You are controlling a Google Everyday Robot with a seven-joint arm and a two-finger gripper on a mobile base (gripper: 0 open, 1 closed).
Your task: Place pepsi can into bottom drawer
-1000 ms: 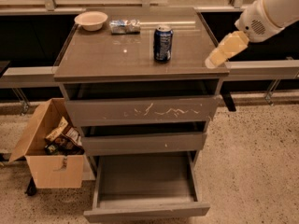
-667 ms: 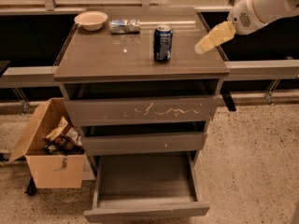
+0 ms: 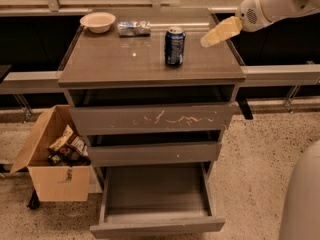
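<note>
The claw (image 3: 212,36) of a mobile robot hangs over the right rear corner of a cabinet top (image 3: 125,64), tilted down and toward the can (image 3: 175,46), which stands near it on the picture's left and a little lower, with clear space between the two. Whether the claw is spread or pressed together cannot be told from this angle, but it pinches nothing. The job looks barely begun. The drawer (image 3: 157,227) lies far below the claw at the foot of the cabinet, already pulled out and showing a bare floor, so the opening step appears done. The reach, the grasp, the lift, the carry down past two upper drawer fronts and the release are all left. The can is upright on its base, its long axis vertical, silver top up and its blue side with pale markings facing the camera. A sideways approach from the claw's present side would therefore meet the can's round wall, not its ends. A bowl (image 3: 98,21) and a packet (image 3: 134,28) sit beyond the can, well away from the claw at the far left rear of the top. A cardboard box (image 3: 55,184) rests on the floor, far below the claw and to its left.
</note>
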